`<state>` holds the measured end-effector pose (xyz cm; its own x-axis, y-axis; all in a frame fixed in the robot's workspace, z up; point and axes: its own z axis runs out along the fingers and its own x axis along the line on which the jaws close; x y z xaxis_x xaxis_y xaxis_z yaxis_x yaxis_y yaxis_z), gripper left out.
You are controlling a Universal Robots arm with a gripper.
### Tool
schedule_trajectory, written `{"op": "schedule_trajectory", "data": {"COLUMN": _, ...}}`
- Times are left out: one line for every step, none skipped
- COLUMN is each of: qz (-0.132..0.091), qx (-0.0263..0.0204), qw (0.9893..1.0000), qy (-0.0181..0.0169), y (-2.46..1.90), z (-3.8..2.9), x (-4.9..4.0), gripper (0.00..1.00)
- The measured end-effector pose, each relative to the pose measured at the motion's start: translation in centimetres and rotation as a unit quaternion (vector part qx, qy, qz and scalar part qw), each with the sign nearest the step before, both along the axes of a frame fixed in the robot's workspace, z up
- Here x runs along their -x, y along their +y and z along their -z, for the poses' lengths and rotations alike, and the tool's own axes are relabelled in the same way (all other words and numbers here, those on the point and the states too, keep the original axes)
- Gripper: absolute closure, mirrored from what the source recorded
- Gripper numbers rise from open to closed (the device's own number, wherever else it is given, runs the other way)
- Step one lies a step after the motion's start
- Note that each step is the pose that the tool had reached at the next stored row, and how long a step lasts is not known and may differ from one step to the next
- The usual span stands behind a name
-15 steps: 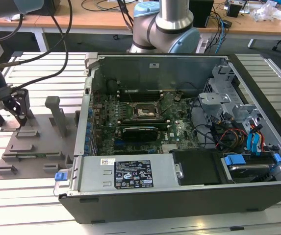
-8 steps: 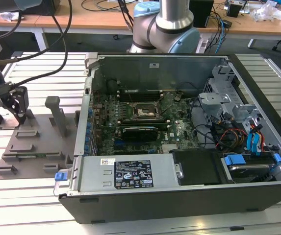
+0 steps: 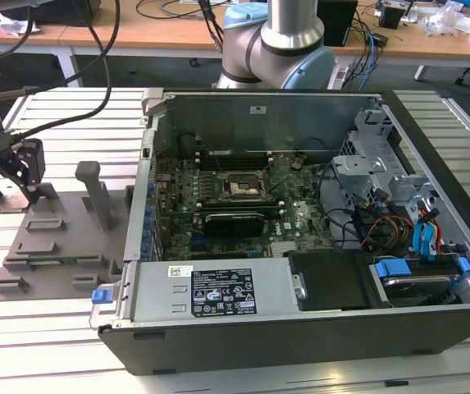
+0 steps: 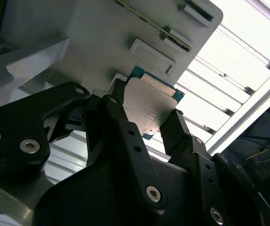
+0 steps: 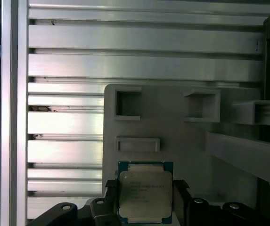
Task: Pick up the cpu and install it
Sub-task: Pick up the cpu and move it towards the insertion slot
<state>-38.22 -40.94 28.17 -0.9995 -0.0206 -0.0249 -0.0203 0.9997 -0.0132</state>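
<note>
Straddling the cpu (image 5: 145,197) at the grey fixture tray (image 5: 182,141), gripper (image 5: 144,186) jaws narrowed onto its two opp edges, prob clamped; mobo socket (image 3: 240,187) lies well apart toward the exterior view's right

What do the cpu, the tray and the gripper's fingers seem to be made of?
The cpu: likely metal lid, brushed silver with soft glare, on a green board rim.
The tray: probably plastic, matt grey, with moulded-looking pockets.
The fingers: black, matt, with screw heads; plastic or coated metal, the look leaves it open.
</note>
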Motion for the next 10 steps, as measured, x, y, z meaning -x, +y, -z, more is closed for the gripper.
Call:
{"op": "schedule_trajectory", "data": {"qz": 0.000, "qx": 0.0000, "qw": 1.0000, "qy": 0.0000, "y": 0.00, "z": -0.06, "x": 0.00, "gripper": 0.45}}
{"op": "schedule_trajectory", "data": {"qz": 0.000, "qx": 0.0000, "qw": 1.0000, "qy": 0.0000, "y": 0.00, "z": -0.12, "x": 0.00, "gripper": 0.45}}
{"op": "schedule_trajectory", "data": {"qz": 0.000, "qx": 0.0000, "qw": 1.0000, "qy": 0.0000, "y": 0.00, "z": -0.21, "x": 0.00, "gripper": 0.45}}
{"op": "schedule_trajectory", "data": {"qz": 0.000, "qx": 0.0000, "qw": 1.0000, "qy": 0.0000, "y": 0.00, "z": -0.27, "x": 0.00, "gripper": 0.45}}
{"op": "schedule_trajectory", "data": {"qz": 0.000, "qx": 0.0000, "qw": 1.0000, "qy": 0.0000, "y": 0.00, "z": -0.32, "x": 0.00, "gripper": 0.45}}
{"op": "schedule_trajectory", "data": {"qz": 0.000, "qx": 0.0000, "qw": 1.0000, "qy": 0.0000, "y": 0.00, "z": -0.46, "x": 0.00, "gripper": 0.45}}
{"op": "schedule_trajectory", "data": {"qz": 0.000, "qx": 0.0000, "qw": 1.0000, "qy": 0.0000, "y": 0.00, "z": -0.58, "x": 0.00, "gripper": 0.45}}
{"op": "schedule_trajectory", "data": {"qz": 0.000, "qx": 0.0000, "qw": 1.0000, "qy": 0.0000, "y": 0.00, "z": -0.63, "x": 0.00, "gripper": 0.45}}
{"op": "schedule_trajectory", "data": {"qz": 0.000, "qx": 0.0000, "qw": 1.0000, "qy": 0.0000, "y": 0.00, "z": -0.68, "x": 0.00, "gripper": 0.45}}
{"op": "schedule_trajectory", "data": {"qz": 0.000, "qx": 0.0000, "qw": 1.0000, "qy": 0.0000, "y": 0.00, "z": -0.80, "x": 0.00, "gripper": 0.45}}
